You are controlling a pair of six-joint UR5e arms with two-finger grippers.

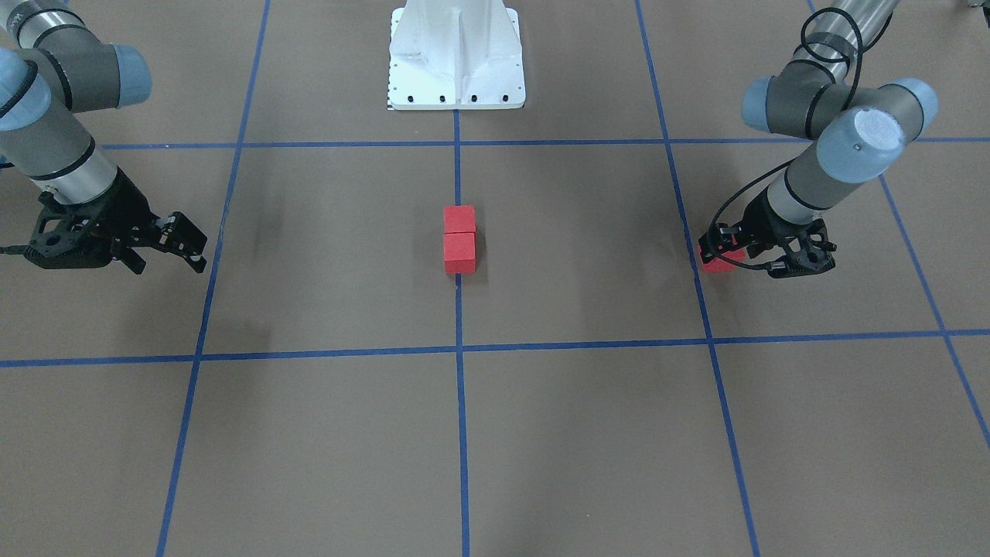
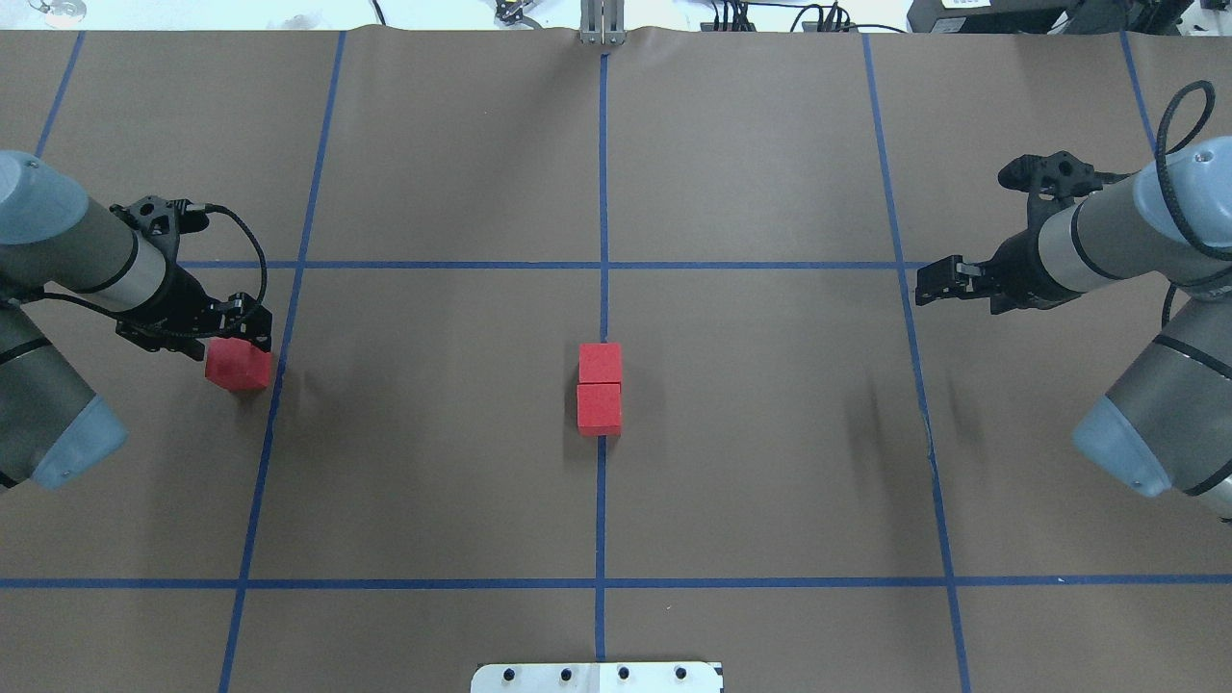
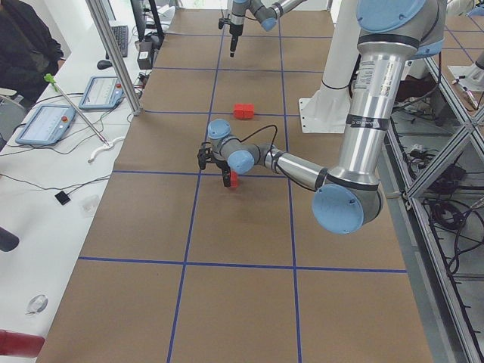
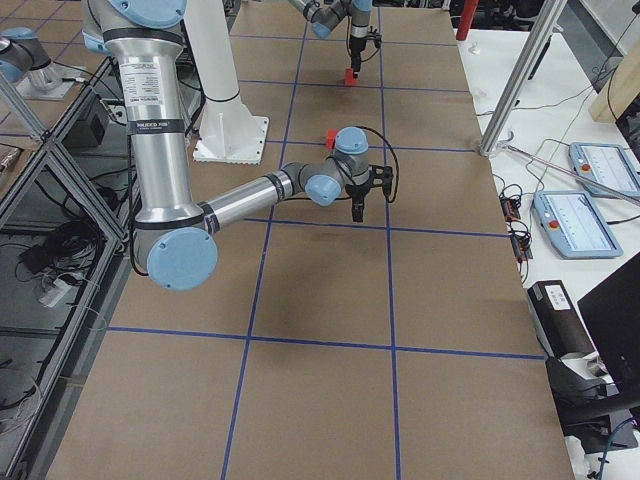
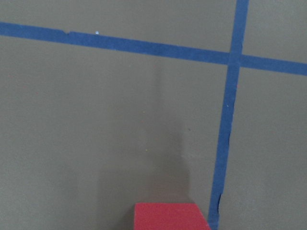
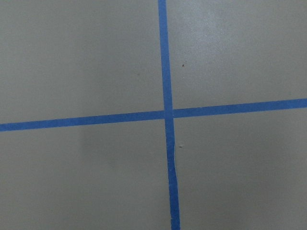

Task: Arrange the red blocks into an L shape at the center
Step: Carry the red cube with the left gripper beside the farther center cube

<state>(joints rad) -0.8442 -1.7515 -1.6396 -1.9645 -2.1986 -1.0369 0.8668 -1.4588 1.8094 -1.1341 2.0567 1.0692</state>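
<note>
Two red blocks [image 2: 601, 363] [image 2: 599, 408] sit touching in a straight line on the blue tape line at the center [image 2: 603, 462]; the front-facing view shows them too [image 1: 459, 219] [image 1: 459, 253]. A third red block [image 2: 236, 366] [image 1: 719, 263] lies far to the left, beside a blue line. My left gripper [image 2: 241, 337] [image 1: 721, 246] points down and is still open at it, low over the surface. The left wrist view shows this block [image 5: 170, 216] at its bottom edge. My right gripper [image 2: 936, 286] [image 1: 172, 267] hangs open and empty at the far right.
The white robot base [image 1: 456, 62] stands behind the center column. Blue tape lines [image 2: 597, 265] divide the brown surface [image 2: 770, 433] into squares. Off the table's far edge are a side bench with tablets [image 3: 45, 125] and a seated person [image 3: 26, 45].
</note>
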